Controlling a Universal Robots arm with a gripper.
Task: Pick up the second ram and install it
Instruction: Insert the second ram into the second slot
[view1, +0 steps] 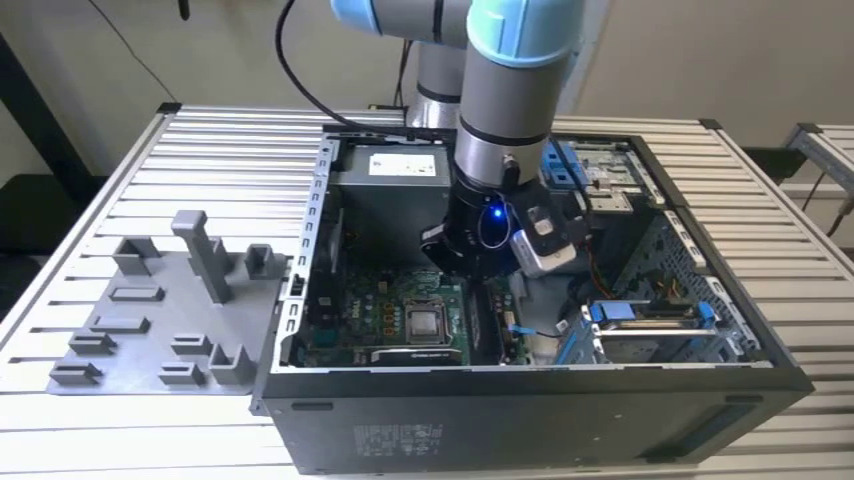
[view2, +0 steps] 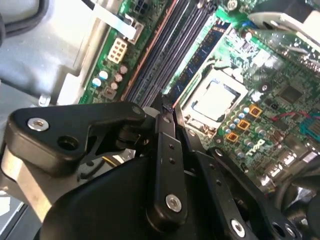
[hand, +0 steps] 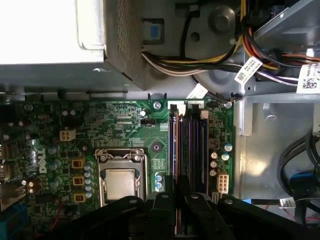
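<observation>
In the exterior view, the arm reaches straight down into the open computer case. The gripper hangs just above the motherboard, close beside the processor. I think it comes from straight above because the case walls stand on every side of the processor, so the top is the only open way in. The grey tray lies well apart from the processor, outside the case, on the exterior view's left.

In the second wrist view, the gripper has its two black fingers pulled close together. They meet near the middle of the second ram and seem to pinch it. The second ram is a long blue strip with dark chips. It stands on its thin edge in the slot nearest the processor. Holding it near the middle looks like a good way to keep the strip lined up with its thin slot. The dark slots on the far side from the processor look bare, so the fingers have some room there.

In the first wrist view, the gripper sits over the second ram, just beside the processor. The room is tight here, with the socket frame on one side and more slots on the other. Loose cables and the silver power box are farther from the processor, beyond the board's edge.
</observation>
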